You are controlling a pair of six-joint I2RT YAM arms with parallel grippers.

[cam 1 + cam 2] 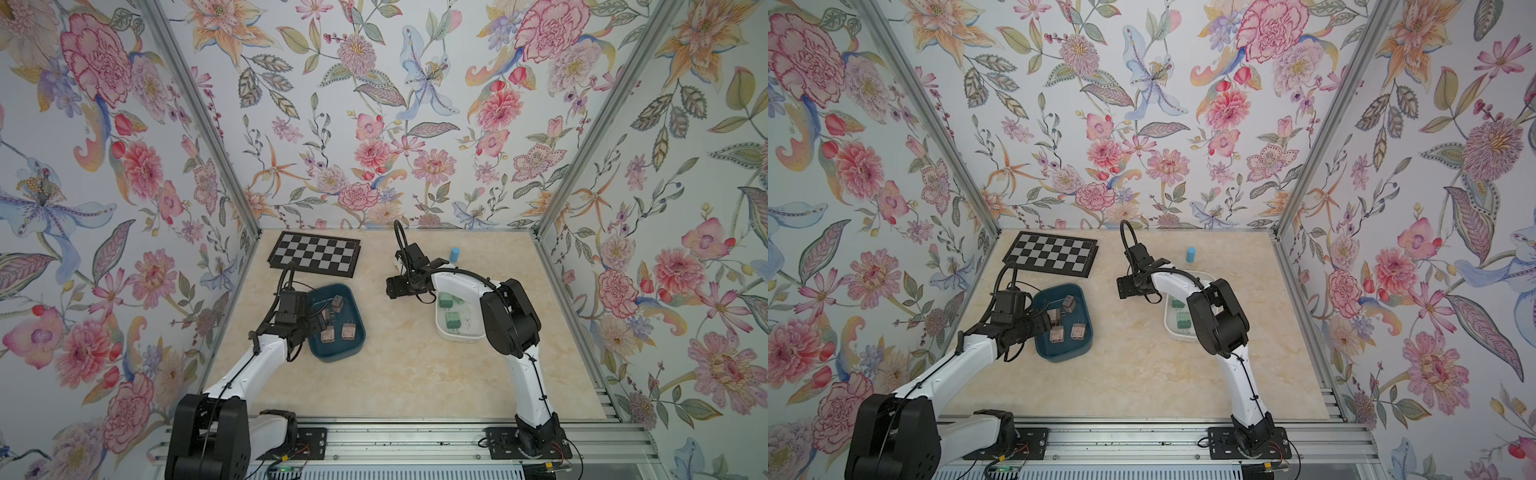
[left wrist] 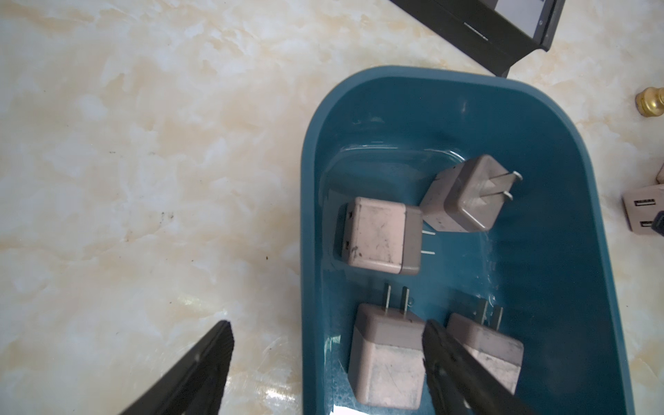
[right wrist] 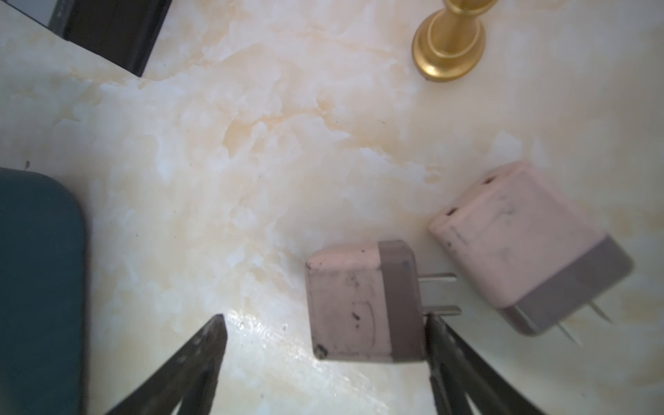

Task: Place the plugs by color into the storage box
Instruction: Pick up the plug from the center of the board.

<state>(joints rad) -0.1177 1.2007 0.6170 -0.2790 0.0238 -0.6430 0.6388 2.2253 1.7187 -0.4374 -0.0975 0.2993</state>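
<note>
**Plugs mostly sorted, two pink ones loose on the table**

Left gripper [image 2: 327, 325] hangs at the edge of the teal tray [image 1: 336, 356], left of centre in both top views. Its fingers [image 2: 208, 359] stand apart, gripping nothing. Its wrist view gives four pink plugs [image 2: 382, 235] lying inside that tray. From above only three show clearly, the fourth half under the arm.

Green plugs [image 1: 452, 321] lie in the white tray [image 1: 457, 338], right of centre. They are seen only from above, partly behind the right arm.

Right gripper [image 3: 325, 319] is spread wide over the table [image 3: 251, 161]. One loose pink plug [image 3: 363, 301] lies between its fingers, unclamped, with a second loose plug [image 3: 528, 248] just beside it and a gold pawn [image 3: 449, 46] near. Both top views hide those three under the wrist.

Blue cylinder [image 1: 454, 254] and chessboard [image 1: 316, 253] sit toward the back wall.
</note>
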